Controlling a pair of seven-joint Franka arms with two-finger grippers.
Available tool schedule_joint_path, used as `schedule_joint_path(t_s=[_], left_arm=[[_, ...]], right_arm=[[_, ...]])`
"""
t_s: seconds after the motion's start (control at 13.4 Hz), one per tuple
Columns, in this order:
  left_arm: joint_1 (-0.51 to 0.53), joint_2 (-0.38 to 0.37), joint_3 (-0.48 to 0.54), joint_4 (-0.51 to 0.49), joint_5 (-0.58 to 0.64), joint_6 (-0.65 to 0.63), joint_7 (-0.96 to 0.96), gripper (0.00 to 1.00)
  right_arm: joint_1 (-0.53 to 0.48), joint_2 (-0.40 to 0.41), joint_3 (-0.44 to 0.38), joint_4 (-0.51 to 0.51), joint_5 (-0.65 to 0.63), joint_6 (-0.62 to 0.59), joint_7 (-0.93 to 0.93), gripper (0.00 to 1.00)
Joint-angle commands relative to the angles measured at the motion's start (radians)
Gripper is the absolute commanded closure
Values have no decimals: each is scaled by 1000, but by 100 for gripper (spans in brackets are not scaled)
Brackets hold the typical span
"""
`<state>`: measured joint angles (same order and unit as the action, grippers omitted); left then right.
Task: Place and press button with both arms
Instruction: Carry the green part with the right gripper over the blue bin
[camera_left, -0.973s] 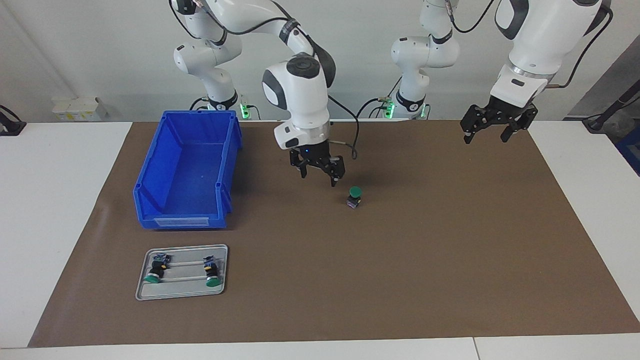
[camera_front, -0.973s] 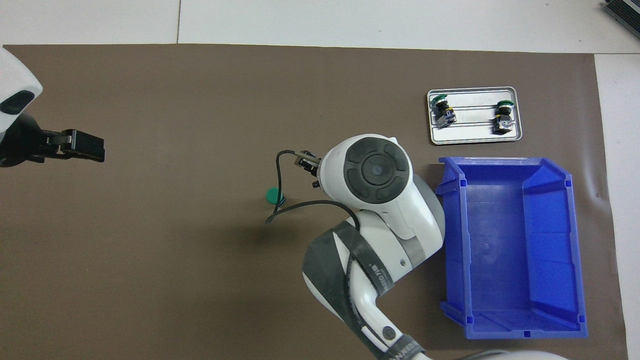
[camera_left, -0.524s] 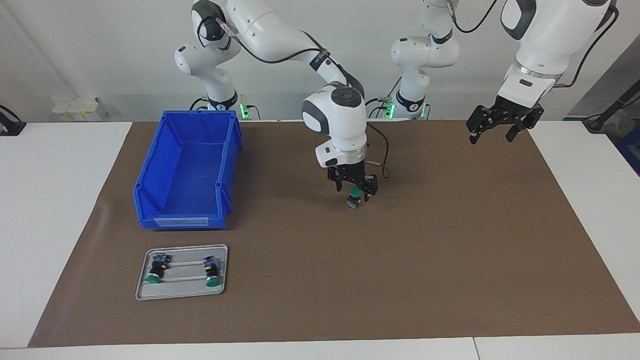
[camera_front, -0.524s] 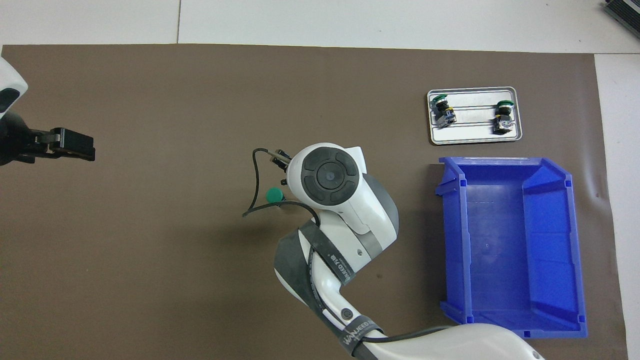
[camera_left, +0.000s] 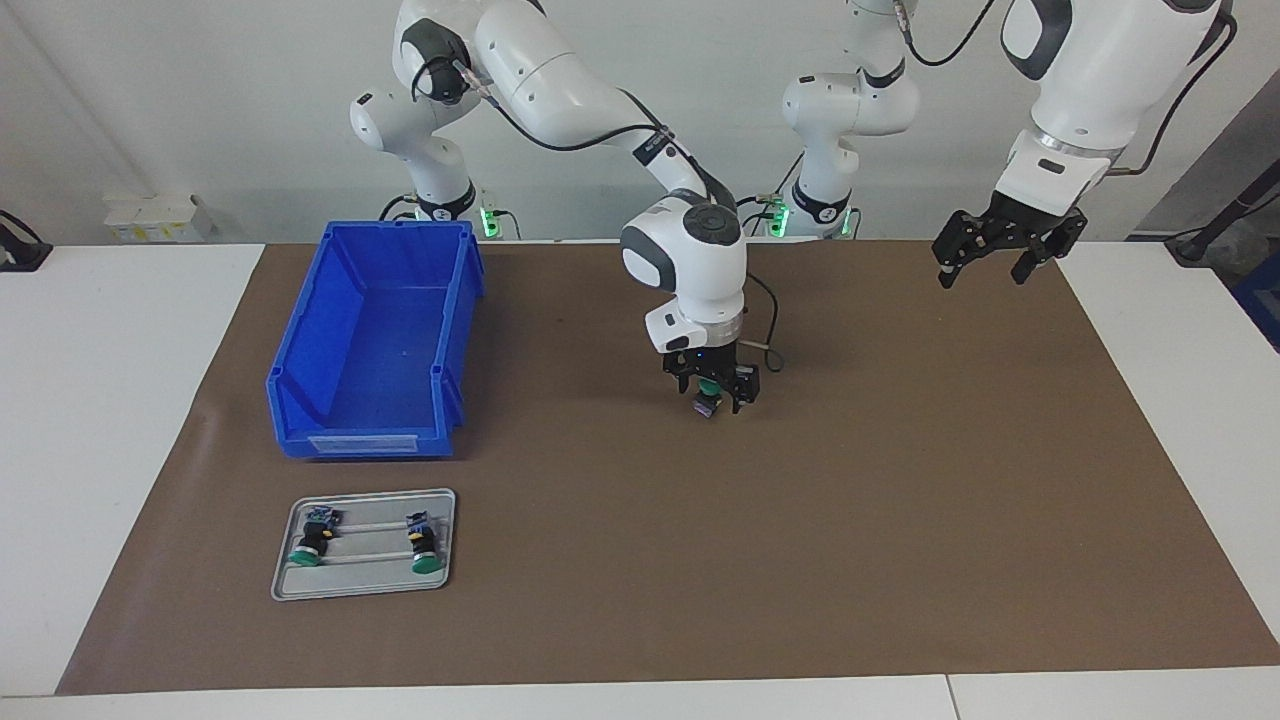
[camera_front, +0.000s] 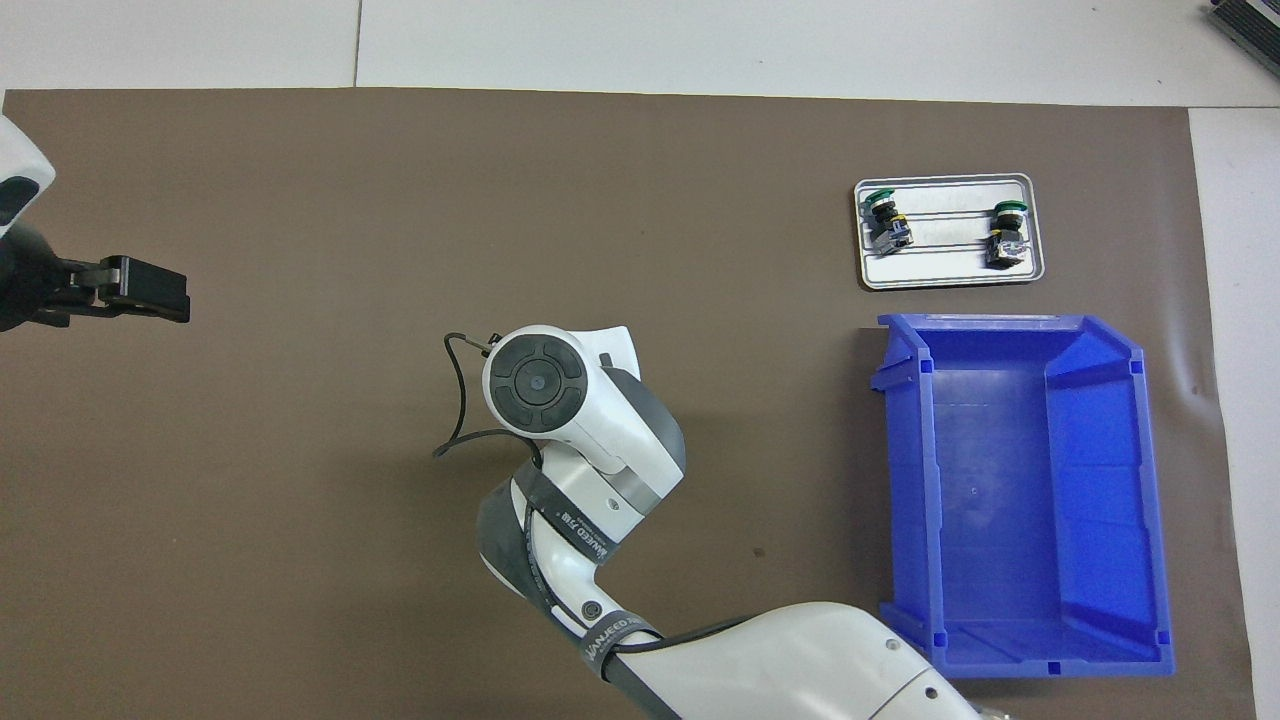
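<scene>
The button (camera_left: 708, 393), green cap up, stands on the brown mat near the table's middle. My right gripper (camera_left: 711, 399) is lowered over it, with a finger on each side of the cap and its jaws still apart. In the overhead view the right arm's wrist (camera_front: 535, 380) hides the button. My left gripper (camera_left: 985, 270) is open and empty, raised over the mat's corner at the left arm's end, and it also shows in the overhead view (camera_front: 160, 292). The left arm waits.
A blue bin (camera_left: 300, 400) stands empty toward the right arm's end. Farther from the robots than the bin, a grey tray (camera_left: 290, 585) holds two more buttons lying on their sides (camera_left: 312, 540) (camera_left: 423, 547). White table surrounds the mat.
My right gripper moved a little farther from the bin and came down around the button. The left gripper shifted slightly, then held still. The button has not moved.
</scene>
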<state>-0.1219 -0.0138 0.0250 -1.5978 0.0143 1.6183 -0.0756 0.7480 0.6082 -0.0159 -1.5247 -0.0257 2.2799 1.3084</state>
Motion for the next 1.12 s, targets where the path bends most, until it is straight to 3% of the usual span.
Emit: schedule_joint_path(t_s=[0.0, 0.22, 0.6, 0.67, 0.75, 1.05], left_arm=[[10, -20, -8, -16, 12, -8, 10, 0], [10, -20, -7, -16, 12, -9, 10, 0], [10, -20, -7, -16, 12, -9, 10, 0], [10, -20, -8, -16, 12, -8, 10, 0], [10, -20, -8, -16, 12, -8, 10, 0], [10, -21, -7, -16, 12, -9, 10, 0]], right_arm=[[4, -33, -4, -57, -19, 13, 6, 0], [8, -47, 2, -89, -16, 36, 8, 2], [11, -47, 2, -92, -16, 43, 9, 32], [11, -47, 2, -92, -16, 43, 9, 61], [11, -47, 2, -89, -16, 43, 8, 100], [-10, -50, 2, -71, -14, 18, -56, 100]])
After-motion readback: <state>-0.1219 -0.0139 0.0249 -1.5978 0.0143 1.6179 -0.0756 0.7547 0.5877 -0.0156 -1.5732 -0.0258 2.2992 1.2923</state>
